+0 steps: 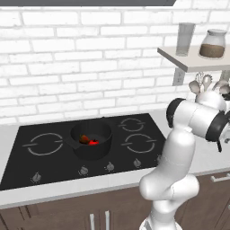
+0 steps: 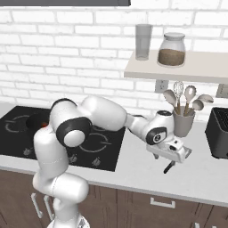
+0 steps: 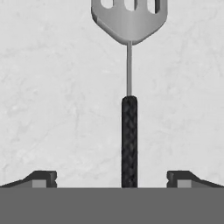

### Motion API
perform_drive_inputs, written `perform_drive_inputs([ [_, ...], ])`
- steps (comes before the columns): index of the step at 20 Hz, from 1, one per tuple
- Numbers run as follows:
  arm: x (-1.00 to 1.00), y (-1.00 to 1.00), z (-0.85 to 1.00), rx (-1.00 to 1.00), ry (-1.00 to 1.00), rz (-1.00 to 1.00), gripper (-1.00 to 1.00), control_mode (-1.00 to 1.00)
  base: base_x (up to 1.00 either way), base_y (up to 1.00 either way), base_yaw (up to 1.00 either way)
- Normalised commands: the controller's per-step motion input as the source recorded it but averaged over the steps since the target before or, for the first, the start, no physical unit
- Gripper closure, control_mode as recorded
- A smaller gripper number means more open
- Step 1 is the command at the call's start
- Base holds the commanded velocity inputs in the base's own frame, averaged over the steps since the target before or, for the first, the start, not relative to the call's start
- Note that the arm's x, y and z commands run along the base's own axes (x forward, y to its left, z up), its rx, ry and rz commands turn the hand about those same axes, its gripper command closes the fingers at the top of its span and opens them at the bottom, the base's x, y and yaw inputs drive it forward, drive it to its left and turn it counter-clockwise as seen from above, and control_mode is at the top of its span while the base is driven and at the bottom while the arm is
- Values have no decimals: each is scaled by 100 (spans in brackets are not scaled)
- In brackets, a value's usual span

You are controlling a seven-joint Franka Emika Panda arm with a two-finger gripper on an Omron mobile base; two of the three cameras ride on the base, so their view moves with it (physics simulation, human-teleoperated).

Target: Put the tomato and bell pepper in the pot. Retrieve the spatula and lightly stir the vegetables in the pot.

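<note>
The black pot (image 1: 92,139) stands in the middle of the cooktop (image 1: 45,170). Inside it lie the bright red tomato (image 1: 93,143) and the dull orange-brown bell pepper (image 1: 84,139). The spatula (image 3: 129,131) lies flat on the pale counter right of the cooktop, its slotted grey head (image 3: 129,19) pointing away from the hand. My gripper (image 3: 111,178) hovers low over its dark handle, open, with one fingertip on each side and neither touching it. From the right base view, the gripper (image 2: 174,154) points down over the handle end (image 2: 168,168).
A grey utensil holder (image 2: 182,124) with pale spoons and a whisk stands just behind the hand. A dark toaster (image 2: 220,133) sits to the right. The wall shelf (image 2: 178,67) above carries a glass and a jar. Bare counter (image 2: 142,169) lies around the spatula.
</note>
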Motion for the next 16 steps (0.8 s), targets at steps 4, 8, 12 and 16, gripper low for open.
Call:
perform_drive_inputs([
  [4, 0, -28, -13, 1, 0, 0, -100, -100, 0, 0, 0],
  [8, 0, -11, -16, 0, 0, 0, -100, -100, 0, 0, 0],
  [12, 0, 0, -18, 0, 0, 0, -100, -100, 0, 0, 0],
  [16, -12, 2, -12, 1, -4, 0, -100, -100, 0, 0, 0],
])
